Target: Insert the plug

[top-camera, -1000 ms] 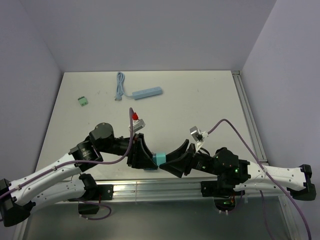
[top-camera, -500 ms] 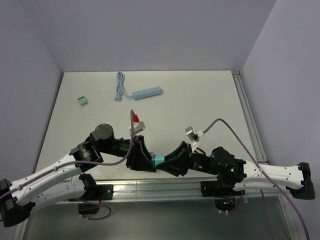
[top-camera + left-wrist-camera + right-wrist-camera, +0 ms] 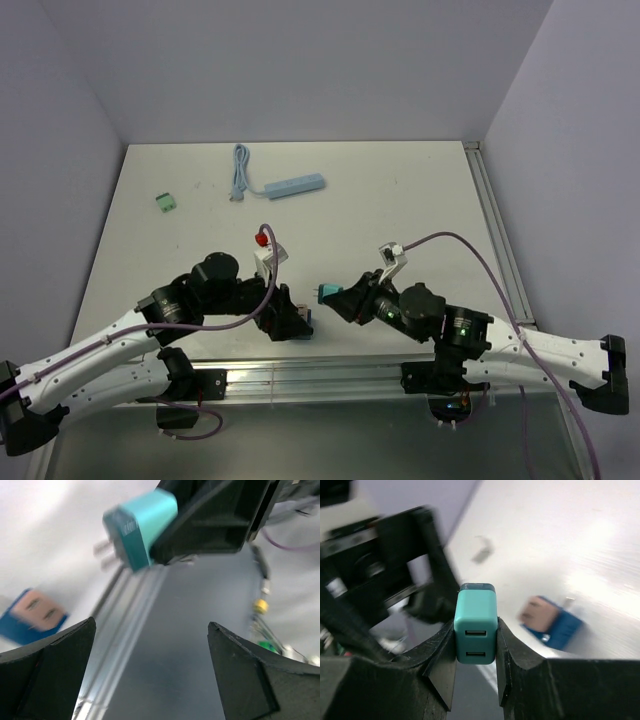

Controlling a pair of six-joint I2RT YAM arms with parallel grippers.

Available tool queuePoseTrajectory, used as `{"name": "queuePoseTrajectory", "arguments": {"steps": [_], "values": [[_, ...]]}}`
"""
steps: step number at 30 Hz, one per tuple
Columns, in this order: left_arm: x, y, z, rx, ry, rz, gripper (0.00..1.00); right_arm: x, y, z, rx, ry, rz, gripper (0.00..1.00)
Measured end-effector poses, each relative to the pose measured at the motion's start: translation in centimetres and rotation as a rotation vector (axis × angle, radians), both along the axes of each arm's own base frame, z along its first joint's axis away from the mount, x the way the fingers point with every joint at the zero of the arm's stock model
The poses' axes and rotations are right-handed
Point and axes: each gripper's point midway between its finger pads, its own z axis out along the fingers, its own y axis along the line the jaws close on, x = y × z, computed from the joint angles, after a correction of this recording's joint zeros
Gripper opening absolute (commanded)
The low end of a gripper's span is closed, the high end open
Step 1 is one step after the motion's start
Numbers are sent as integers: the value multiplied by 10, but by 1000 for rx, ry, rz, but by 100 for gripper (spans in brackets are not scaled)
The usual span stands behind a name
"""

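Note:
The teal plug (image 3: 476, 622) sits between my right gripper's (image 3: 476, 632) fingers, its two USB ports facing the wrist camera. In the top view the right gripper (image 3: 335, 297) holds the plug (image 3: 326, 292) well above the table near the front edge. The left wrist view shows the plug (image 3: 141, 524) with its metal prongs pointing left, clamped in the right gripper's black fingers (image 3: 215, 515). My left gripper (image 3: 293, 322) stands wide open to the plug's left, nothing between its fingers (image 3: 250, 675). A small blue block with a tan slotted face (image 3: 36, 614) lies on the table beside it.
A light blue power strip (image 3: 296, 185) with its coiled cable (image 3: 238, 170) lies at the back. A green connector (image 3: 167, 202) sits at the back left. A metal rail (image 3: 300, 373) runs along the front edge, another (image 3: 495, 230) along the right side.
My left gripper has let go of the plug, opened wide and drawn back left. My right gripper has shut on the plug and pulled it away to the right.

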Motion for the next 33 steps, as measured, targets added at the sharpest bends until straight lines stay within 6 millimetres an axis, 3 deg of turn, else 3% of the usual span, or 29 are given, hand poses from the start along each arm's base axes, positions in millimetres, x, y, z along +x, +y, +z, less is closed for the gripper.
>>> {"name": "queuePoseTrajectory", "arguments": {"steps": [5,9,13,16,21,25,30,33], "values": [[25,13,-19,99,-47,148,100,45,-34,-40,-81,113,-191,0],[45,24,-18,126,-118,264,100,57,-59,-63,-98,161,-263,0],[77,29,-23,248,-72,449,97,56,-71,-60,-86,159,-283,0],[96,21,-41,366,25,552,96,53,-78,-55,-76,147,-285,0],[98,26,-80,519,110,595,96,50,-85,-53,-81,131,-290,0],[98,31,-72,516,68,584,98,47,-88,-55,-94,126,-285,0],[103,27,-46,476,7,563,99,45,-87,-56,-101,121,-267,0],[107,29,-46,486,63,604,95,44,-85,-59,-115,126,-256,0]]}}
